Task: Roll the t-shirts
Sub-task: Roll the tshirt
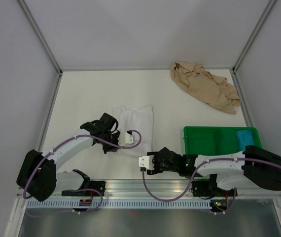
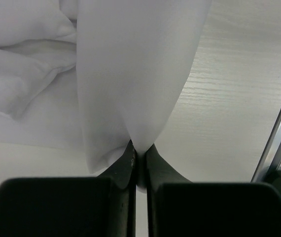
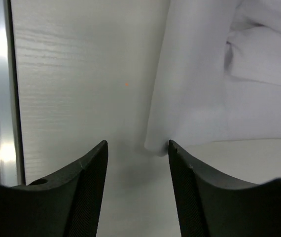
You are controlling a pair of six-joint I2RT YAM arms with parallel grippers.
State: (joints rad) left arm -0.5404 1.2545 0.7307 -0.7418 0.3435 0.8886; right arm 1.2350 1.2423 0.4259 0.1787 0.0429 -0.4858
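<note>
Down at the near side of the pale wood-grain counter point(image 1: 91, 94), the left fingers point(image 2: 123, 170) are clamping shut on the plain white cloth t-shirt point(image 1: 138, 121). They're pinching a bit of its near edge, and the fabric is fanning out from the pinch in the left wrist view. The right fingers point(image 3: 88, 173) are sitting partly open and gripping nothing. The shirt's other near corner is lying just beside one of them, and I can't tell if it's actually touching.

As for progress, I'd say it's only just getting going. The white shirt is lying mid-counter as a narrowish rectangle, so it looks like it's been folded lengthwise, but I'm not seeing any roll in it yet. The near end is bunching up a little where the left fingers are holding it. The crumpled tan-beige cloth t-shirt point(image 1: 204, 89) is lying in a heap at the far right corner, well apart from both arms and looking untouched.

The green plastic tray point(image 1: 186, 140) is sitting on the right, near the right arm, with something blue point(image 1: 244, 138) in it that I can't make out.

So what's left, I'm guessing, is getting the right side pinched too, rolling the white one up, then doing the whole thing for the tan one.
</note>
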